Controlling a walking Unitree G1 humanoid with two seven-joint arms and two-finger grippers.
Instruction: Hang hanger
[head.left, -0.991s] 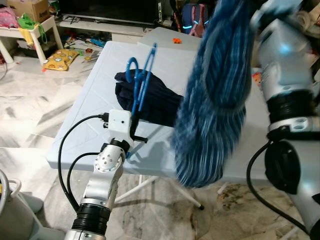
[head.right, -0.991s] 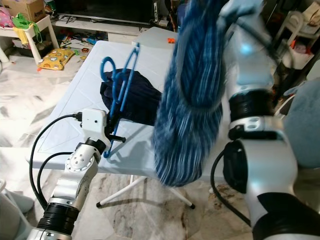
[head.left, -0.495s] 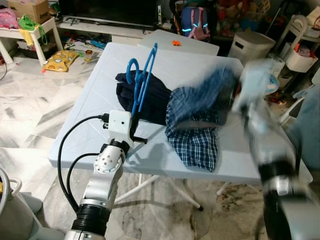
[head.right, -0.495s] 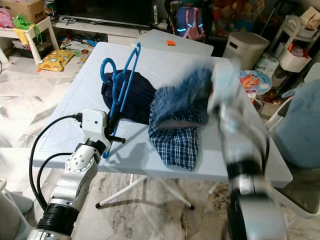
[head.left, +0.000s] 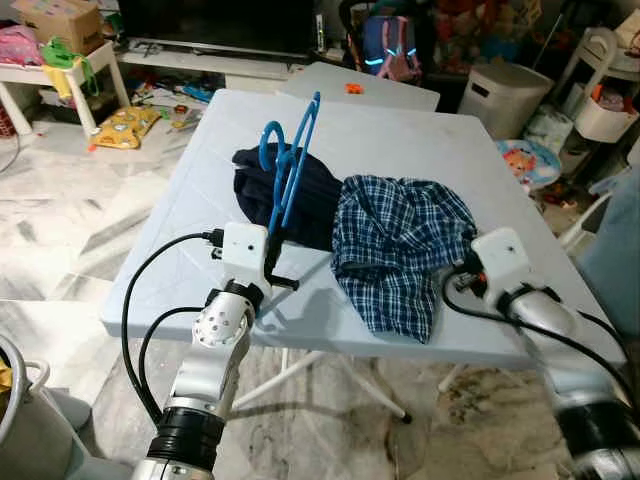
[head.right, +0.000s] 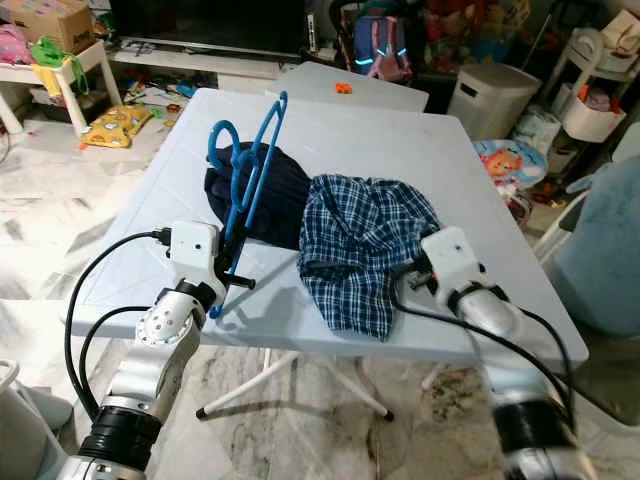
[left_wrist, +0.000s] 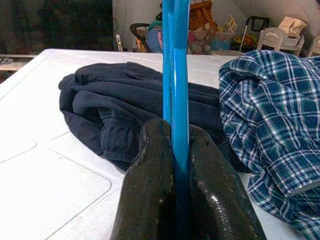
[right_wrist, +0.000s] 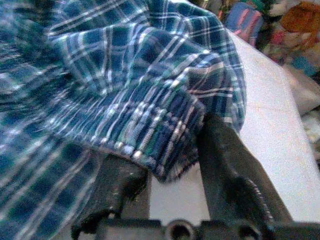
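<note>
Blue hanger (head.left: 285, 165): upright over table (head.left: 180, 240), clamped in left gripper (left_wrist: 175, 150). Right gripper (right_wrist: 170, 165): fingers apart, seemingly around checked shirt (head.left: 400, 235) hem. Step: dressing hanger; next, shirt lifted onto hanger

head stereo pair looks down on white plastic folding bench (head.left: 400, 140); wrist cameras sit close, sharing crumpled blue plaid shirt (left_wrist: 272, 110).

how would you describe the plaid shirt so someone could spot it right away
Start at the white folding table in the middle of the room. Two heaps of clothing lie side by side on it, and the plaid shirt is the one on the robot's right, at the right claw. Its blue-and-white checks set it apart from the plain dark navy garment beside it.
</note>
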